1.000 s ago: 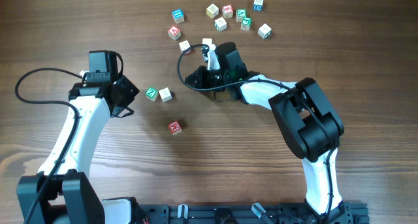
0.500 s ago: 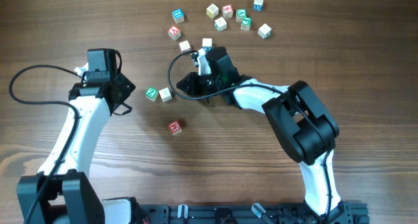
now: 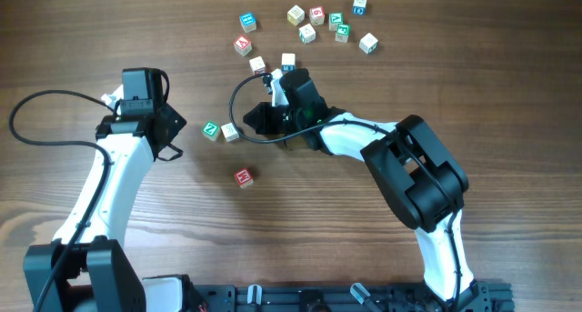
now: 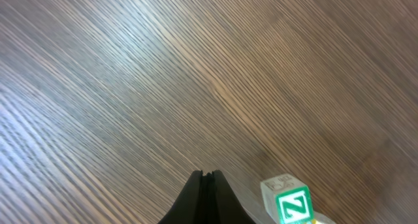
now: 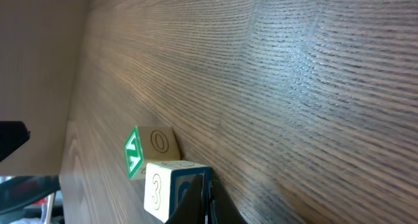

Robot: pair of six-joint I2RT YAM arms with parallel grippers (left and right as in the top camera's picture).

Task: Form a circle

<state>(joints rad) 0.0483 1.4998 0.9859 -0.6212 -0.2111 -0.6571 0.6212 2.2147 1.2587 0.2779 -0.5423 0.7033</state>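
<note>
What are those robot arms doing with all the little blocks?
They are meant to arrange small wooden letter blocks into a circle on the wooden table. The right gripper, shut, sits beside a pale block marked 3, probably nudging it. The left gripper, also shut, is near the green Z block. No circle yet; blocks lie scattered.

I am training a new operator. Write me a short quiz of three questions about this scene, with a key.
1. True or false: the left gripper holds the Z block.
2. Which colour is the lone block lowest in the overhead view? A red, B blue, C yellow.
3. Fill in: the right gripper is ___.
Key: 1 false, it is shut and apart from the block; 2 A; 3 shut.
</note>
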